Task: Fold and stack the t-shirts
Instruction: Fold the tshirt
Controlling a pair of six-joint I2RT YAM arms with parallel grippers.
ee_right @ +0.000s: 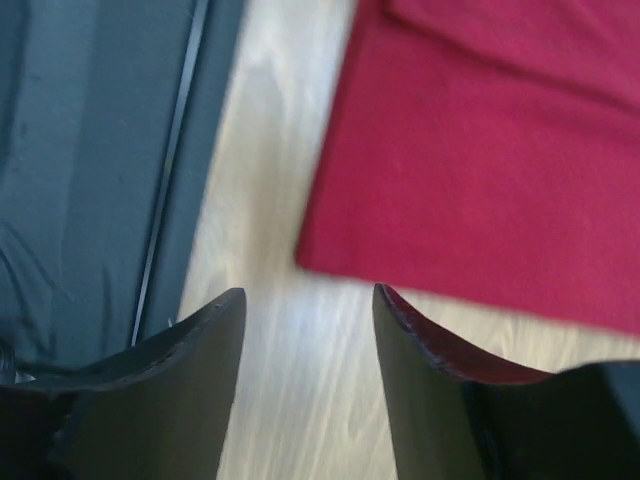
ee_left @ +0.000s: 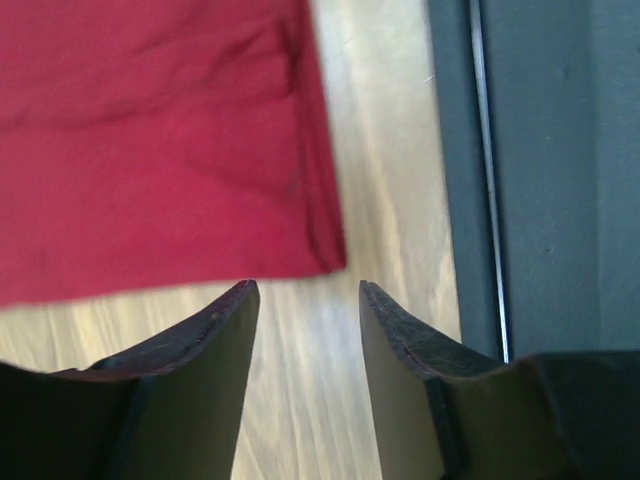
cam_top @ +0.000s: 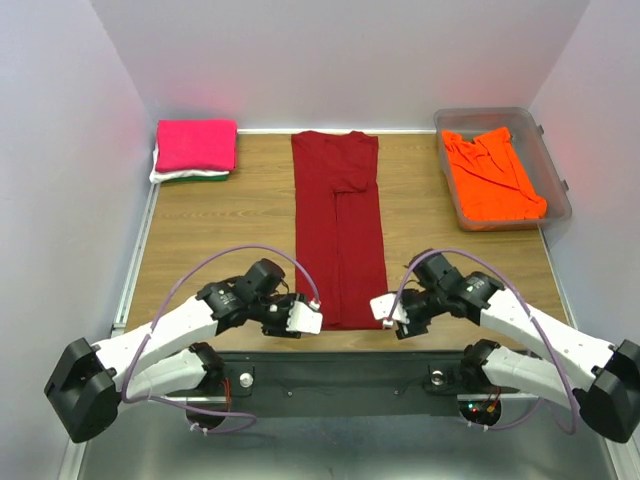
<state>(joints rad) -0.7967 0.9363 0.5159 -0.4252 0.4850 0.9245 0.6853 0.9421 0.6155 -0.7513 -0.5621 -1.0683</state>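
While both arms reach in from the near edge, we see the dark red t-shirt [cam_top: 338, 225] flat in the middle of the table [cam_top: 220, 230], folded to a long narrow strip. L gripper [ee_left: 308, 290] is just beside its near left corner, jaws apart w/ only bare wood between. R gripper [ee_right: 308, 295] is the same at the near right corner, holding nothing. Far left, the hot pink t-shirt [cam_top: 196, 143] lies folded on the white t-shirt [cam_top: 158, 170] and green t-shirt [cam_top: 205, 179]. Far right, the orange t-shirt [cam_top: 492, 175] is crumpled in the clear tub [cam_top: 553, 160].

The wooden table [cam_top: 230, 215] carries a dark red shirt [cam_top: 338, 230], hem near both pairs of jaws; folded stack [cam_top: 195, 150] far beyond the left jaws, clear tub [cam_top: 485, 114] beyond the right.
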